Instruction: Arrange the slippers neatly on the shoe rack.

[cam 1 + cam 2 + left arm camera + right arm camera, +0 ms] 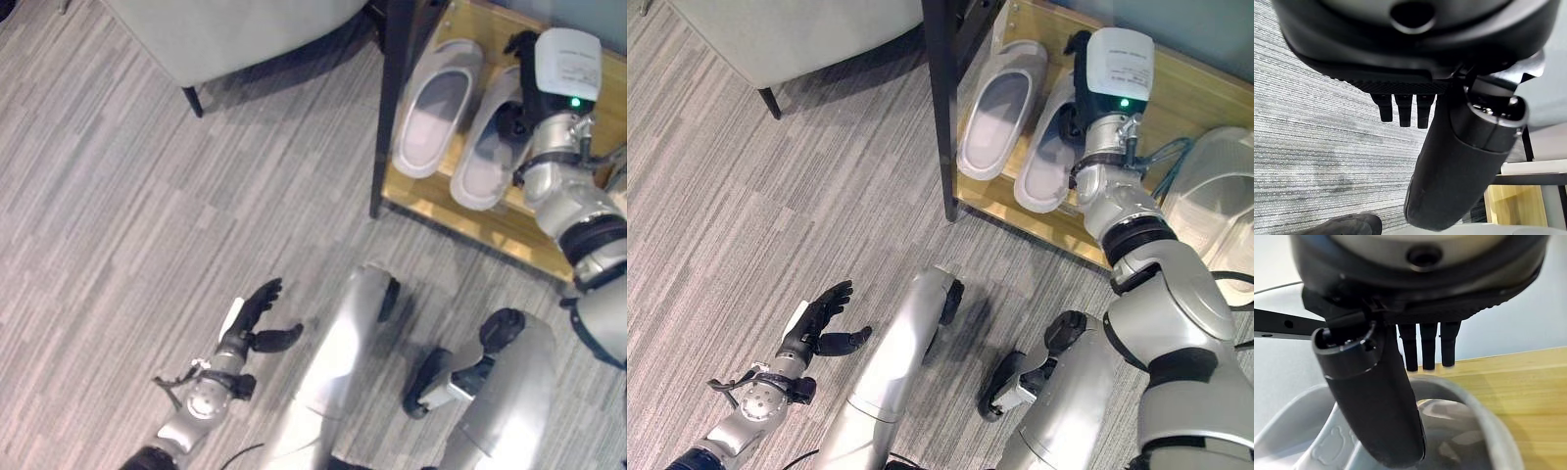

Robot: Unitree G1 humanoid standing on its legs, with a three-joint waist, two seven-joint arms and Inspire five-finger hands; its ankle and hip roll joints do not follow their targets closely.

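Slippers (438,108) paired on wooden shoe rack (505,227); right one half hidden behind right hand (522,59). Right wrist view: straight fingers (1422,350) over slipper toe, grasp unclear. Left hand (257,315) relaxed above floor (118,215).

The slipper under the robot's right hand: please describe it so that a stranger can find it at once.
Find the wooden shoe rack with its black post, past the grey carpet. Two pale grey slippers lie side by side on its shelf. The wanted slipper is the one farther from the post, and the right hand hangs over its front, while the neighbour slipper lies uncovered.
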